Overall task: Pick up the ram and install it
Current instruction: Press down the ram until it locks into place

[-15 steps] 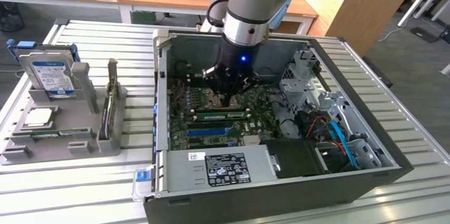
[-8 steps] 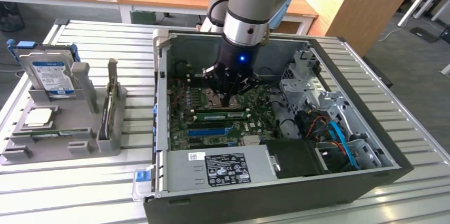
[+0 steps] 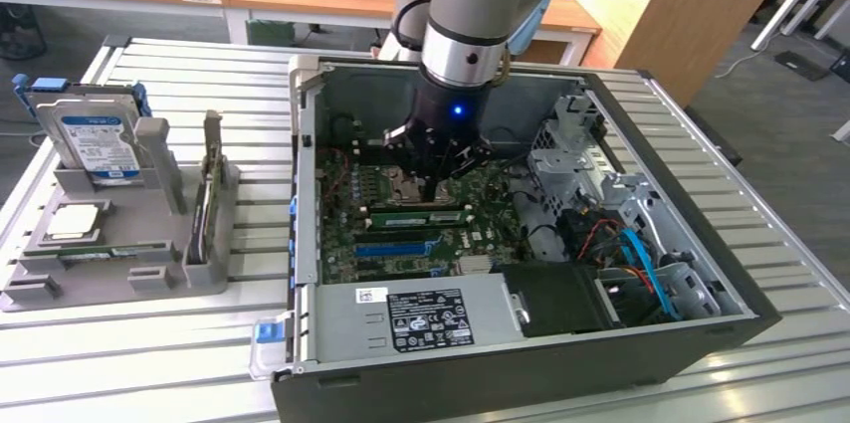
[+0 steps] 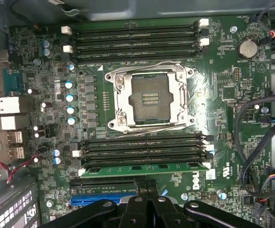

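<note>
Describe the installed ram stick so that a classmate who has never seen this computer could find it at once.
Start at the open computer case and find the empty square CPU socket on its motherboard. Banks of long slots flank it. In the bank nearer the blue slot, the ram is the green stick; neighbouring slots are bare black.

DELL logo (image 4: 197,178), white print, sideways on motherboard (image 4: 218,61) near lower memory slots. Power supply label (image 3: 425,319), hard drive label (image 3: 98,139): print illegible.

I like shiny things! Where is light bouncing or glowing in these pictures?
In the exterior view, a small blue light glows on the arm, and the slatted table shines pale near its front corner. In the wrist view, glare whitens the green board beside the silver socket frame.
</note>
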`<state>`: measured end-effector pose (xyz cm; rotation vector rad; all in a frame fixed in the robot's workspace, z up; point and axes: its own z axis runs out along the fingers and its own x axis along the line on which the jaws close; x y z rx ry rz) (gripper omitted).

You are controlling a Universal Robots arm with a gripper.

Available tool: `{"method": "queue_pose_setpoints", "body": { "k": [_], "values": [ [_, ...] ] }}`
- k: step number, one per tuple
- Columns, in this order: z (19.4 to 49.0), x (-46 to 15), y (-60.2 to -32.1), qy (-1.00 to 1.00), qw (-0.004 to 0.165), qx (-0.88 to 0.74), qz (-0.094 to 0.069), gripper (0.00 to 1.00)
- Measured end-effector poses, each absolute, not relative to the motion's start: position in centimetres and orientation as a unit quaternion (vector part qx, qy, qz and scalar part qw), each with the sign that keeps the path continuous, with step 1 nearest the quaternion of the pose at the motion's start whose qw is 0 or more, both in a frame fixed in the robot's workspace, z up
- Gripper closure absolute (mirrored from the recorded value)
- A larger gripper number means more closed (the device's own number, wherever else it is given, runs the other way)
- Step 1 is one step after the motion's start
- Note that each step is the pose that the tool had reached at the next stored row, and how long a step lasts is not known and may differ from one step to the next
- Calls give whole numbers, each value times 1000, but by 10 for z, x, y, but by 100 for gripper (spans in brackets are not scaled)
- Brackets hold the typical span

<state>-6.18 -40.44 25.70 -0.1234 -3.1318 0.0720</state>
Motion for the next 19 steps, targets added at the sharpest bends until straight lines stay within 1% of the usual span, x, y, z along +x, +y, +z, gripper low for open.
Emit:
{"method": "queue_pose_setpoints", "body": {
  "k": [8,19],
  "values": [
    [257,-61,-404,-998,0,-50,23,89],
    [257,-54,-404,-998,0,-57,23,89]
  ]
}}
